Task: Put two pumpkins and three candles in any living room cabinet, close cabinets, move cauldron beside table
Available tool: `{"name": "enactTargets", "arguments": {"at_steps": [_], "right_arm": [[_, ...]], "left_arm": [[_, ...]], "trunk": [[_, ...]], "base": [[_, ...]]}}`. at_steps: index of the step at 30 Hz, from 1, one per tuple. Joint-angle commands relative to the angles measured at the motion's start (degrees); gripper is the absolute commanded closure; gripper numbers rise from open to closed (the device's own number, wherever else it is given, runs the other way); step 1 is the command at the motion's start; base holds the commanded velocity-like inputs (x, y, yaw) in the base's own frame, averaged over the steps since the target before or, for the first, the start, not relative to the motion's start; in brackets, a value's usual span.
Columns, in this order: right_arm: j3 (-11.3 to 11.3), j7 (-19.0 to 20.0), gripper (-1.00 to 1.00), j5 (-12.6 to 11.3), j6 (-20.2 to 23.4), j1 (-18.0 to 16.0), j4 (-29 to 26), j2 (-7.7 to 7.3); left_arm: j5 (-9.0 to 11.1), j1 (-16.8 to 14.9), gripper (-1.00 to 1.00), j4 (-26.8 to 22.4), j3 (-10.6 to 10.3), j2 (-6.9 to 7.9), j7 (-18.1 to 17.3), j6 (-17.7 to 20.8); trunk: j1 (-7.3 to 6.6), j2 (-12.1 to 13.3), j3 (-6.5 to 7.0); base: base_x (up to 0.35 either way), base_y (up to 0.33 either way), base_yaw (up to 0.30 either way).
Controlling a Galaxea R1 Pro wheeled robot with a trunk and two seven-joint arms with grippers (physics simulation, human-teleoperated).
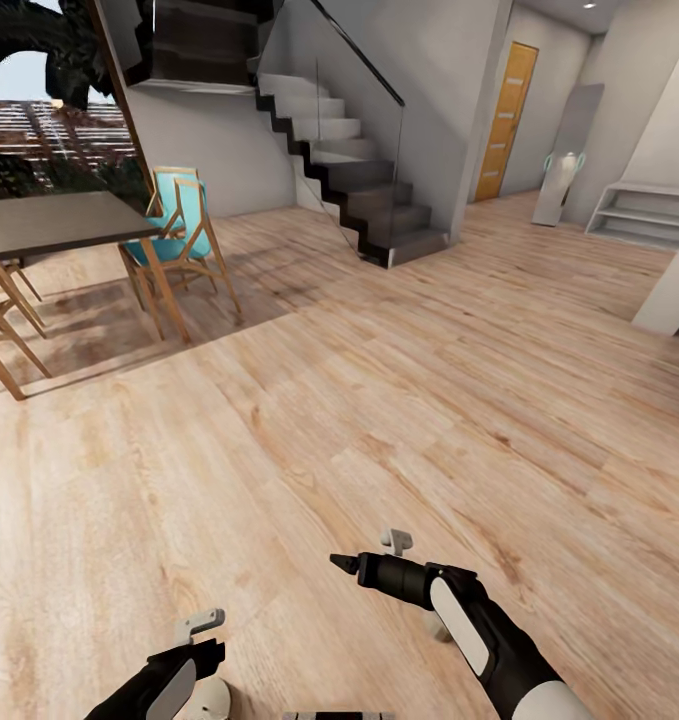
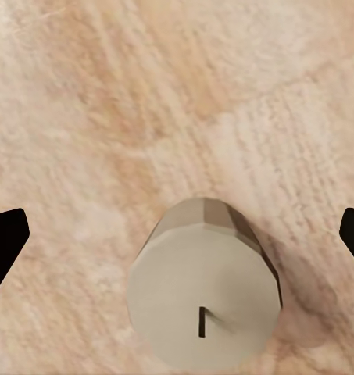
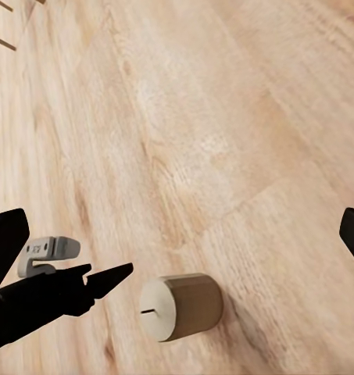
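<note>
**Both grippers low over the wood floor, one candle beneath each**

Nearest to our head camera, our left gripper (image 1: 184,650) hangs at the near left edge of the scene, directly above a short pale beige cylindrical candle (image 1: 211,698) standing upright on the light wood plank floor (image 1: 379,400). In the left wrist view the same candle (image 2: 204,293) shows its round end face with a short dark wick, and the two black fingertips (image 2: 5,242) stand far apart at either edge of the picture, well clear of the candle. We read the left gripper as wide open and holding nothing.

Our right gripper (image 1: 354,563) reaches out to the near right, its black fingers pointing left. A second pale candle (image 1: 437,628) is partly hidden under the right forearm. In the right wrist view the right fingertips (image 3: 5,242) are likewise spread to both edges with nothing between them, so this gripper is also wide open and empty. That view looks across at the left gripper (image 3: 75,285) with the first candle (image 3: 182,306) on the floor just beside it.

At far left stand a dark rectangular dining table (image 1: 49,222) and a wooden chair with a teal seat (image 1: 179,240). A dark staircase with pale treads (image 1: 349,170) rises at far centre, and an orange door (image 1: 506,120) lies far right.
</note>
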Motion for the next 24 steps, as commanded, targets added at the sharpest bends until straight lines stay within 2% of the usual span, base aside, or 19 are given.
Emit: {"name": "enactTargets", "arguments": {"at_steps": [1, 10, 14, 17, 22, 24], "right_arm": [[-0.02, -0.03, -1.00, -0.31, 0.33, -0.03, -0.03, 0.02], [-0.10, -0.03, -1.00, -0.39, 0.33, -0.03, -0.04, -0.02], [-0.08, -0.03, -1.00, -0.40, 0.33, -0.03, 0.01, 0.03], [-0.10, -0.03, -1.00, -0.40, 0.33, -0.03, 0.05, 0.04], [-0.05, -0.06, -1.00, -0.46, 0.33, -0.03, 0.06, 0.04], [-0.03, -0.09, -1.00, -0.47, 0.33, -0.03, 0.06, 0.04]], "left_arm": [[0.48, -0.01, -1.00, -0.16, -0.49, 0.08, 0.47, 0.23], [0.65, -0.01, -1.00, -0.16, -0.35, -0.19, 0.33, 0.29], [0.77, -0.01, -1.00, -0.14, -0.43, -0.20, -2.16, 0.37], [0.82, -0.01, -1.00, -0.14, -0.50, -0.20, -4.43, 0.39], [0.63, -0.01, -1.00, -0.15, -0.42, -0.20, -4.69, 0.33], [0.57, -0.01, -1.00, -0.15, -0.38, -0.20, -4.66, 0.32]], "trunk": [[0.21, -0.44, -0.23], [2.19, -4.04, -1.85], [3.07, -5.65, -2.56], [3.15, -5.69, -3.23], [3.28, -5.76, -4.34], [3.28, -5.76, -4.34]], "base": [[0.000, 0.000, 0.000], [0.000, 0.000, 0.000], [0.000, 0.000, 0.000], [0.000, 0.000, 0.000], [0.000, 0.000, 0.000], [0.000, 0.000, 0.000]]}}
